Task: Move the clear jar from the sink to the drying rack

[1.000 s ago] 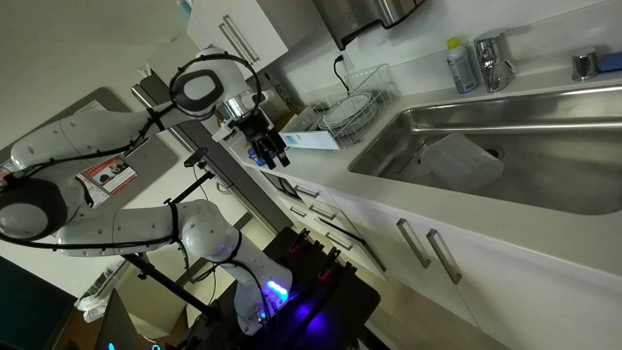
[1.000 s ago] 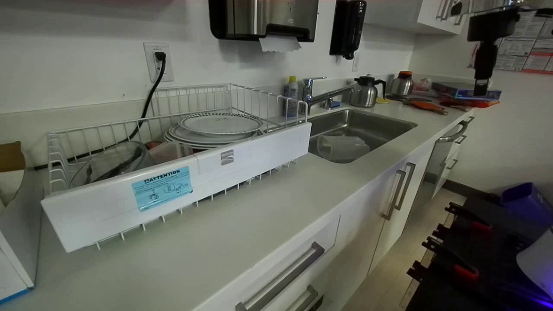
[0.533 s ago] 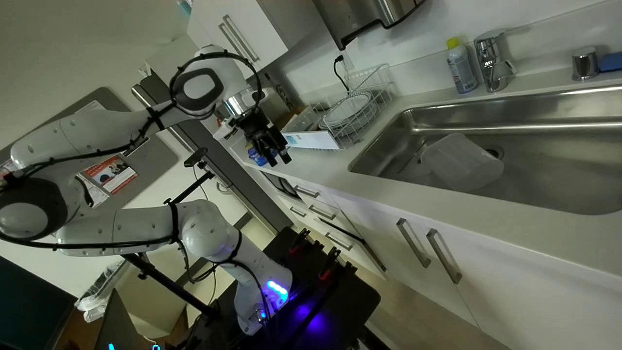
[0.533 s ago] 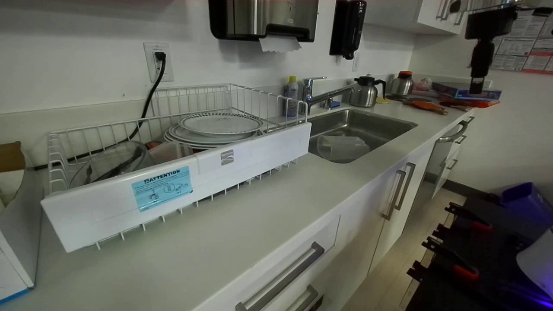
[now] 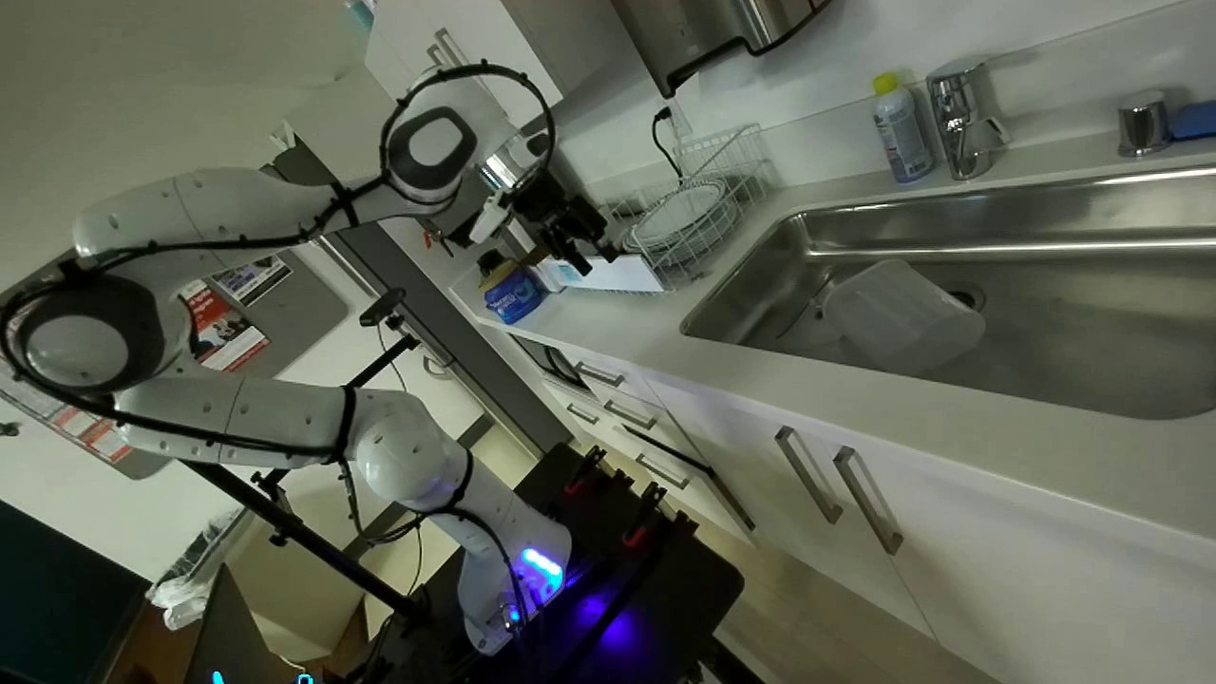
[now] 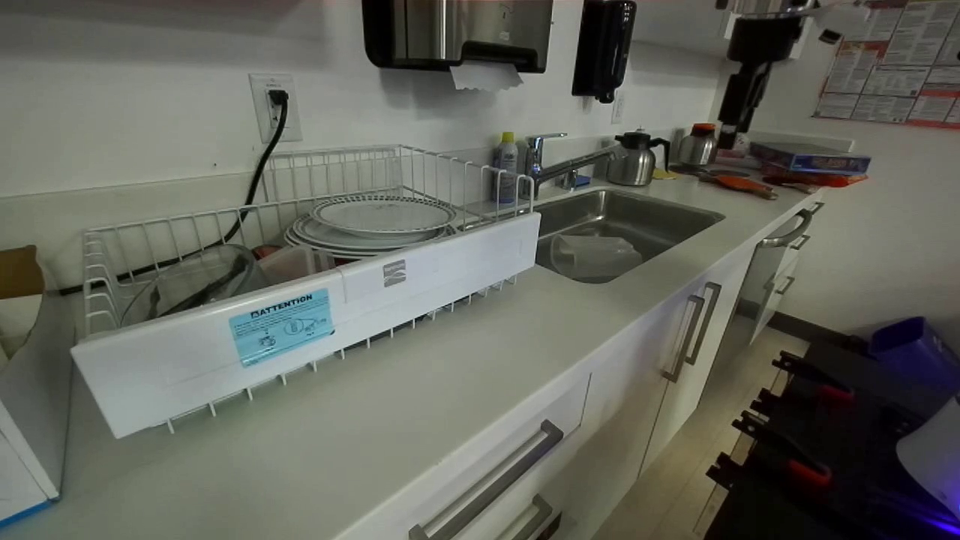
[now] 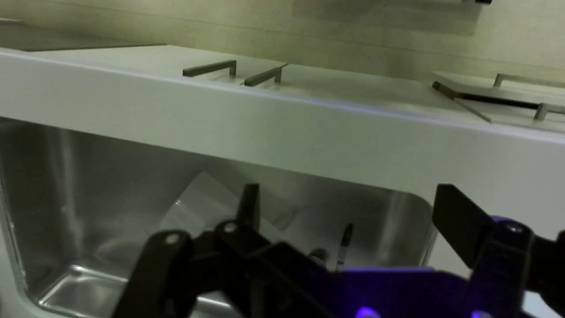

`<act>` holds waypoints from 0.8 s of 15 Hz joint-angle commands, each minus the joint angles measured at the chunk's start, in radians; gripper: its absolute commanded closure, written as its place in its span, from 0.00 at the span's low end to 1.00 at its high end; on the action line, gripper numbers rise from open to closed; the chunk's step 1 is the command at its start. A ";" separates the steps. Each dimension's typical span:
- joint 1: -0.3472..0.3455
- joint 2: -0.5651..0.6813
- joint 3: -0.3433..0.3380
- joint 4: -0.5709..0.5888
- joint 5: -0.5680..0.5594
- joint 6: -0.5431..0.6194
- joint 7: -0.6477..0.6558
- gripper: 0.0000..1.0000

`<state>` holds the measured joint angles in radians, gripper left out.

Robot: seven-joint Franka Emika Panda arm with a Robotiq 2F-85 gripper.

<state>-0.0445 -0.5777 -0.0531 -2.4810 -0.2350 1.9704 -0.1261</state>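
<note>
Wrist view: my gripper [image 7: 348, 190] has its jaws spread well apart, with nothing held between them. I have just swung in toward the sink [image 5: 1073, 313], as both exterior views show, while the clear jar [image 5: 902, 318] has not shifted: it lies in the sink, on its side as far as I can judge. So I take this as the approach; the grasp is not begun, and the drying rack [image 6: 465, 163] has yet to receive it. In the wrist view I cover part of the jar myself, and its see-through edges melt into the steel, so its rim escapes me. A slim dark-tipped thing [image 7: 346, 240] near it is too blurred to name. In an exterior view my arm [image 6: 772, 9] is cut off at the top.
</note>
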 commanded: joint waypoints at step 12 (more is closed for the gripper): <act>-0.031 0.328 0.004 0.215 -0.027 0.075 0.108 0.00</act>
<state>-0.0685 -0.3331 -0.0522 -2.3480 -0.2865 2.0808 -0.0586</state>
